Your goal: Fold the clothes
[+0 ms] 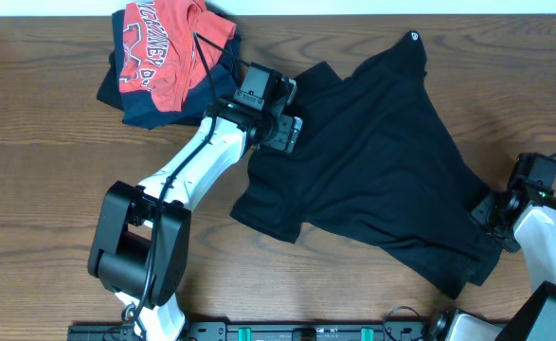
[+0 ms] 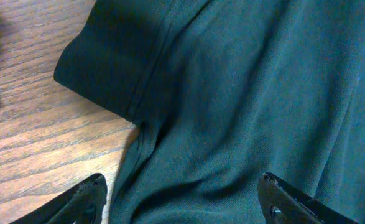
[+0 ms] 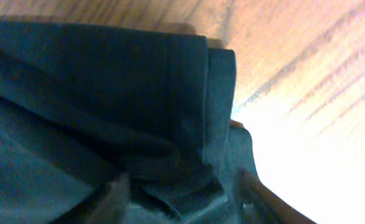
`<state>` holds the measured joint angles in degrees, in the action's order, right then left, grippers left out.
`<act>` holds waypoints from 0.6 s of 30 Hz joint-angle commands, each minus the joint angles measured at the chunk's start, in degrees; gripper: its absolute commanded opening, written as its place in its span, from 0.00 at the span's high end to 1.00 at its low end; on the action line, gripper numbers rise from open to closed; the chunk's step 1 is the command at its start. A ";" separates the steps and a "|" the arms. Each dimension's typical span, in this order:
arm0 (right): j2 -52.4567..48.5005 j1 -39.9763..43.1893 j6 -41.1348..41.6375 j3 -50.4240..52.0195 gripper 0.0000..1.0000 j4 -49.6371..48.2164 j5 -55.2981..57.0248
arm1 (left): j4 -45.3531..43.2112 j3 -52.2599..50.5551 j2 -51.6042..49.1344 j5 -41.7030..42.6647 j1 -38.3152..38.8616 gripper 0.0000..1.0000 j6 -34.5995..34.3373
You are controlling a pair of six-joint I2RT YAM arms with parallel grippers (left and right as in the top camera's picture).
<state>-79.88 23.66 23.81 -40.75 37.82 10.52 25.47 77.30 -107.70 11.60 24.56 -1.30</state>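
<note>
While open, left hand (image 2: 181, 186) over T-shirt (image 2: 263, 93)

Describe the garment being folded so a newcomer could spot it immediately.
On the wooden table, look to the middle. The black T-shirt lies spread out there. Unlike the red shirt and navy garment heaped together at the far left, it is plain black with a small white emblem.

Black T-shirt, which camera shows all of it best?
The overhead view: nearly the whole black T-shirt shows, spread out. The left wrist view shows only one sleeve and part of the body; the right wrist view, just a blurry bunched edge.
</note>
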 commanded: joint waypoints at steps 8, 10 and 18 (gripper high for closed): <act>0.04 0.33 0.85 0.24 0.99 -1.36 -2.34 | 0.13 -0.09 -0.66 -0.31 0.17 0.21 -0.09; 0.04 0.33 0.85 -0.31 0.99 -2.21 -3.76 | 0.13 -0.09 -0.66 -0.31 0.17 0.21 -0.09; 0.04 0.39 1.01 -12.79 0.99 -5.53 -7.13 | 0.07 -0.09 -0.66 -0.28 0.17 0.21 -0.28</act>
<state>-79.96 23.66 24.18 -46.89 34.00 5.19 25.47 77.30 -107.70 11.60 24.56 -1.30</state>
